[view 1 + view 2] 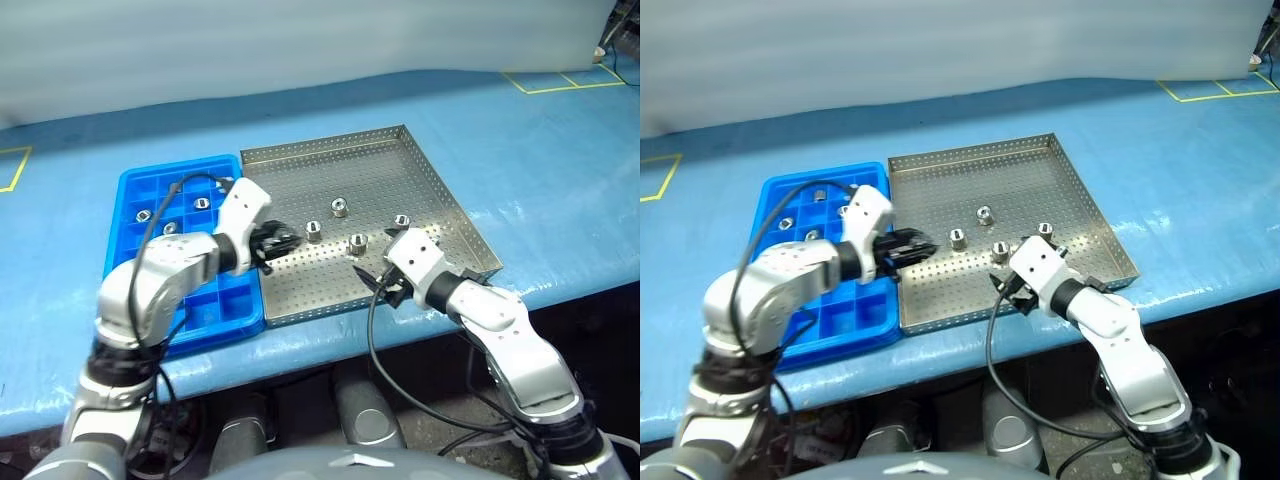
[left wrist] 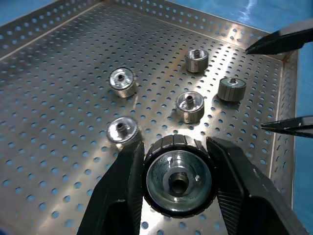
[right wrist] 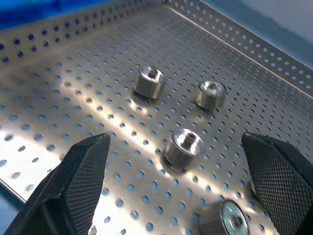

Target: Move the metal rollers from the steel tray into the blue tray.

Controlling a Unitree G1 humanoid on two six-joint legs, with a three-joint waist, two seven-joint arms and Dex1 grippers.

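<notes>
Grippers come first, because they are nearest to the robot at the front edge of the steel tray. The left gripper has its two black fingers pinched on one roller, which sits between them with its hole facing the wrist camera; in the head views this gripper hangs above the tray floor near its left side, just beside the blue tray. The right gripper has its fingers spread wide and holds nothing; it points at a loose roller lying between the two finger tips, and another one lies near its right finger. Farther in, the other metal rollers lie scattered in the middle of the steel tray, standing apart from each other. A few rollers already rest in compartments at the far left part of the blue tray. I judge that the main risk is with the held roller: the surface is ridged but round, so it may slip out or turn between the fingers while it is carried over the raised rim, and then fall back or land between compartments. The right gripper may also push its target away if one finger touches first, since the rollers roll easily on the metal floor.
</notes>
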